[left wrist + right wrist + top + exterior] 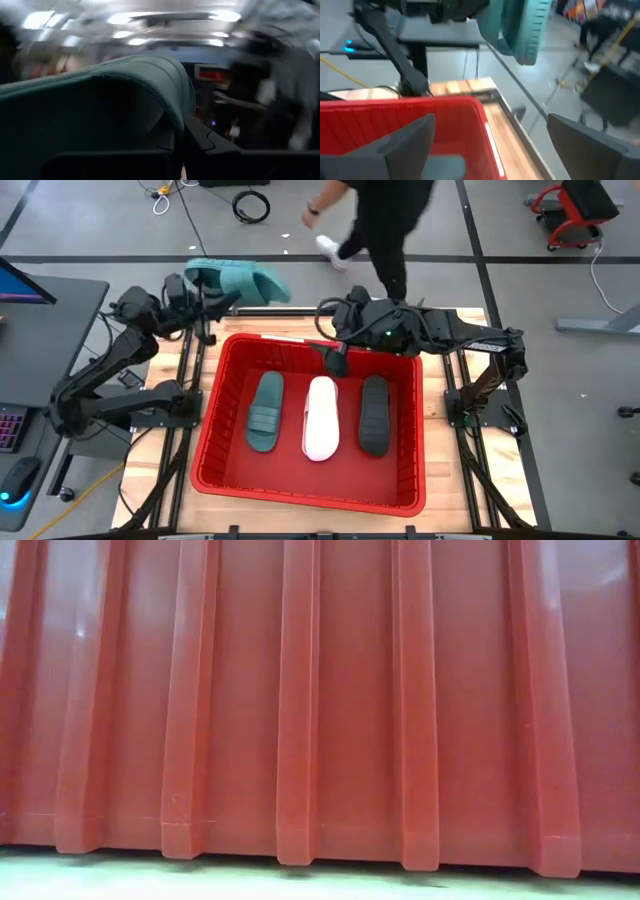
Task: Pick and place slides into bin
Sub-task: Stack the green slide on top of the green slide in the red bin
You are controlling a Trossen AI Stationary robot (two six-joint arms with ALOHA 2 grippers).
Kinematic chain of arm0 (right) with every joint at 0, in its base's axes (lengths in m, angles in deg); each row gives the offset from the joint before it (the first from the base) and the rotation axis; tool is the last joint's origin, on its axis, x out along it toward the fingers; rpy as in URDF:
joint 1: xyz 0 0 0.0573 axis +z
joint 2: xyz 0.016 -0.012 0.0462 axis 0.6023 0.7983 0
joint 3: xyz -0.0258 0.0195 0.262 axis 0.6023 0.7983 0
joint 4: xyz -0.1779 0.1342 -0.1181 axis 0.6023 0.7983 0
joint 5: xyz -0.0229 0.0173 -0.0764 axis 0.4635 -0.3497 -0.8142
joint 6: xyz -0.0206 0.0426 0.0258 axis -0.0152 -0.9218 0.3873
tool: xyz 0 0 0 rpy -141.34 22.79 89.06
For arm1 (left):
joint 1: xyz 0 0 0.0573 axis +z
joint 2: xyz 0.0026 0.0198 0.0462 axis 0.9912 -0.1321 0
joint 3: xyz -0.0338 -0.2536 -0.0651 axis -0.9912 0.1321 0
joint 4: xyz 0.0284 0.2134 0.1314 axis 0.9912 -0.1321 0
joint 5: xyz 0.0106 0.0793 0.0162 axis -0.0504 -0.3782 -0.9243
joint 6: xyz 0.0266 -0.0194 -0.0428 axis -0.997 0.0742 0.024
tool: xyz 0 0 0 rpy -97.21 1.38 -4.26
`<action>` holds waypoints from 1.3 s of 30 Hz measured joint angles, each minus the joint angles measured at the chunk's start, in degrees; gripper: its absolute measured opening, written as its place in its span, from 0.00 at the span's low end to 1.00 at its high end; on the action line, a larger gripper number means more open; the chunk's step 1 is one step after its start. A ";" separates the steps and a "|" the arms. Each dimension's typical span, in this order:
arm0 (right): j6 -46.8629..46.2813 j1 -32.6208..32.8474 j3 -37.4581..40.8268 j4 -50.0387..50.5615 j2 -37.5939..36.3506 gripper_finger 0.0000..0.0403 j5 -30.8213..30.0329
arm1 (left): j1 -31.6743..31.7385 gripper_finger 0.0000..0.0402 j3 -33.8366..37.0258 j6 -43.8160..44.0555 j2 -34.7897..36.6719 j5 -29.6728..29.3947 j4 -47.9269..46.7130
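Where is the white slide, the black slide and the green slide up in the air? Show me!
white slide [321, 418], high view, middle of its strap.
black slide [374, 414], high view, middle of its upper.
green slide in the air [243, 281], high view, its strap, held by the left gripper [205, 292].

A person [375, 225] in dark clothing is seen beyond the table's far edge. A coiled black cable [251, 205] lies on the floor nearby. A monitor [22, 283] is seen off the table's left edge.
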 joint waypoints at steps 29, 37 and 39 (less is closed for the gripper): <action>25.59 8.22 0.00 -11.85 -3.68 0.76 -20.09 | -21.40 0.03 -23.60 -47.01 -27.28 2.78 1.21; 23.48 8.20 0.00 -11.45 -3.64 0.40 -20.33 | -21.50 0.09 -23.89 -43.13 -27.55 0.69 0.99; 22.95 8.15 0.00 -11.72 -3.64 0.27 -20.73 | -21.52 0.09 -23.89 -42.18 -27.51 0.66 0.91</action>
